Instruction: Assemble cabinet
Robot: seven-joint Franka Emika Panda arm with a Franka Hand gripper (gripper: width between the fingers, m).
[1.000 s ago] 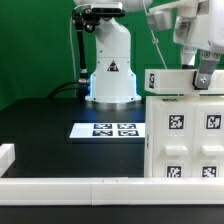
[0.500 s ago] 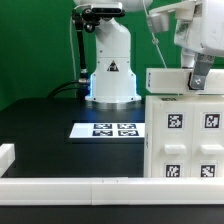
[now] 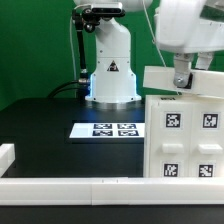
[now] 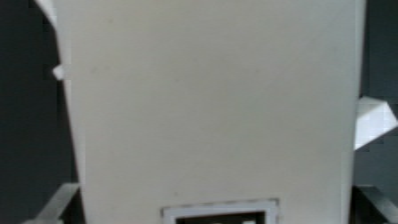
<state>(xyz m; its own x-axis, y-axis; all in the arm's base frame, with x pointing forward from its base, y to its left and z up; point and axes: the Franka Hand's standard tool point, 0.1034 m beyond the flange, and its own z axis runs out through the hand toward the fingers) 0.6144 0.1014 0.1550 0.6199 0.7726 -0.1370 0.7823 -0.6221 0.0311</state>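
The cabinet [image 3: 186, 140] is a tall white tagged block at the exterior view's right. A flat white top panel [image 3: 160, 79] lies across its top, turned askew, with the end toward the exterior view's left farther back. My gripper [image 3: 181, 80] comes down from above onto this panel and looks shut on it. In the wrist view the panel [image 4: 205, 100] fills the picture between the two grey fingers [image 4: 43, 198], and one tag [image 4: 222, 212] shows on it. My gripper [image 4: 210, 205] straddles the panel's width.
The marker board [image 3: 105, 129] lies flat on the black table to the exterior view's left of the cabinet. Low white border rails [image 3: 60, 187] run along the near edge and the left corner. The arm's white base [image 3: 110, 70] stands at the back.
My gripper has closed a little. The top panel, straight before, now sits turned askew. The arm's body now looms larger in the picture.
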